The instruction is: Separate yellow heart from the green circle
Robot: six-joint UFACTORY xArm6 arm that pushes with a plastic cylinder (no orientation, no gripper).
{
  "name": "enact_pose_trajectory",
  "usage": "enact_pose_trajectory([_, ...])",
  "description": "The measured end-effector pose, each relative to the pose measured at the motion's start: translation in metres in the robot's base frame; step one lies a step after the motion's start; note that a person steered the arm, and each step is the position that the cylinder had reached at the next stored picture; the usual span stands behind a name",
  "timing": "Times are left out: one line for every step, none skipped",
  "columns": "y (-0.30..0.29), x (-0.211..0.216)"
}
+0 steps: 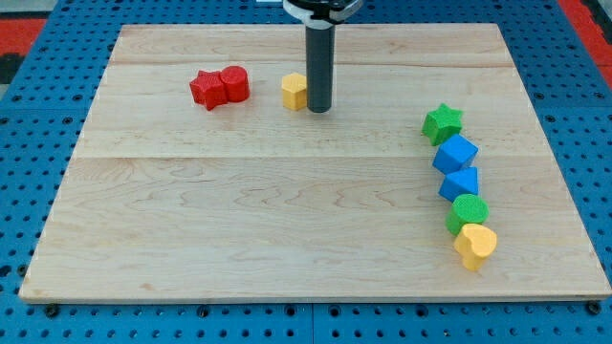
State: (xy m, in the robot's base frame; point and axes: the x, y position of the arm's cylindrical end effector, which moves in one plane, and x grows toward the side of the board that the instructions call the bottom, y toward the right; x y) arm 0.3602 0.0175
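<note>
Your tip (318, 109) rests on the counter (287, 220) near the view's top, touching the right side of a small yellow block (294, 91); this tool is a bare rod and grasps nothing. The yellow heart (475, 245) lies at the view's lower right, touching the green circle (468, 212) just above it.

Bright, even light from above fills the scene, and the pale wooden board (287, 220) shows no strong glare. Shadows are short and soft: a small dark patch sits around my tip (318, 108), and faint ones edge the blocks to its left and far right. Focus is sharp throughout, with slight grain. The board's edges look straight, not warped.
</note>
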Motion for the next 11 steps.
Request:
enact_pose_trajectory([-0.004, -0.009])
enact_pose_trajectory([-0.064, -0.018])
enact_pose_trajectory([-0.031, -0.027])
enact_pose_trajectory([0.077, -0.059])
enact_pose_trajectory([0.190, -0.048])
enact_pose_trajectory([0.296, 0.026])
enact_pose_trajectory([0.271, 0.110])
enact_pose_trajectory([0.236, 0.181])
enact_pose_trajectory([0.216, 0.229])
enact_pose_trajectory([0.112, 0.208])
enact_pose_trajectory([0.002, 0.177])
